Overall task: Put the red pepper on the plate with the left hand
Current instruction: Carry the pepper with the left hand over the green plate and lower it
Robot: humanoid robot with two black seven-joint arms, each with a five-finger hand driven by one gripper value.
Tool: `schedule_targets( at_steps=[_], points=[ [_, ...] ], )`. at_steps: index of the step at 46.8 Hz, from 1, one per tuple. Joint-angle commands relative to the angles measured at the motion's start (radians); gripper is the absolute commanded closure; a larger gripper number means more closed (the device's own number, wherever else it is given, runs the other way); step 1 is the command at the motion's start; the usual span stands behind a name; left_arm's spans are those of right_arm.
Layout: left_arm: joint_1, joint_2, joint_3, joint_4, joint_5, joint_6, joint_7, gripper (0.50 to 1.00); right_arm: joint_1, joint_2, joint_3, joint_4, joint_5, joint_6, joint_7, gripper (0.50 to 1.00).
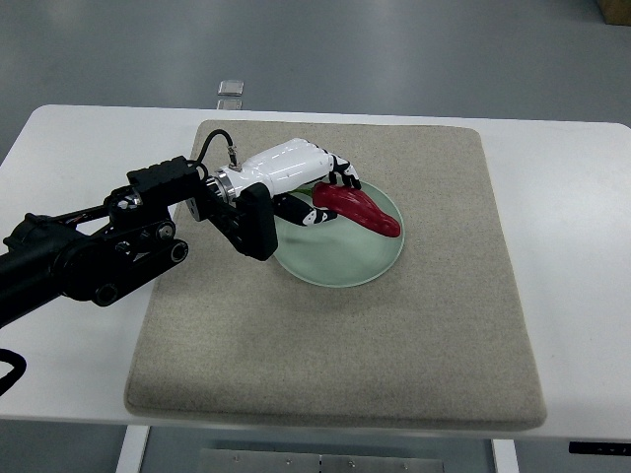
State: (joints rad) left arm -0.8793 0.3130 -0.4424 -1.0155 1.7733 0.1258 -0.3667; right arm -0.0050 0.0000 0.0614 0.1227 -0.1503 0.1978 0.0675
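We see the left hand [314, 187] reaching in from the left edge on its black arm [89, 251], its white back turned up over the pale green plate [340, 261]. Its fingers [345, 175] are curled around the stem end of the red pepper [360, 209], which lies over the plate with its pointed tip toward the plate's right rim. We cannot tell whether the pepper rests on the plate or hangs just above it. The plate sits on a beige mat [394, 345] that covers most of the white table [572, 197].
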Motion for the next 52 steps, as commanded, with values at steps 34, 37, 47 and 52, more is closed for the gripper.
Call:
schedule_targets(
  at_steps=[34,37,47,52],
  points=[
    [0.01,0.0,0.021,0.015,0.067,0.003,-0.018,1.0,-0.001,0.0,0.0,0.0,0.0,0.0,0.0,0.568],
    [0.01,0.0,0.019,0.017,0.066,0.006,-0.02,1.0,0.0,0.0,0.0,0.0,0.0,0.0,0.0,0.568],
    [0.022,-0.003,0.016,0.023,0.055,0.044,-0.028,0.969,0.0,0.0,0.0,0.0,0.0,0.0,0.0,0.568],
    [0.023,-0.005,0.017,0.023,0.054,0.075,-0.028,0.823,0.0,0.0,0.0,0.0,0.0,0.0,0.0,0.568]
  ],
)
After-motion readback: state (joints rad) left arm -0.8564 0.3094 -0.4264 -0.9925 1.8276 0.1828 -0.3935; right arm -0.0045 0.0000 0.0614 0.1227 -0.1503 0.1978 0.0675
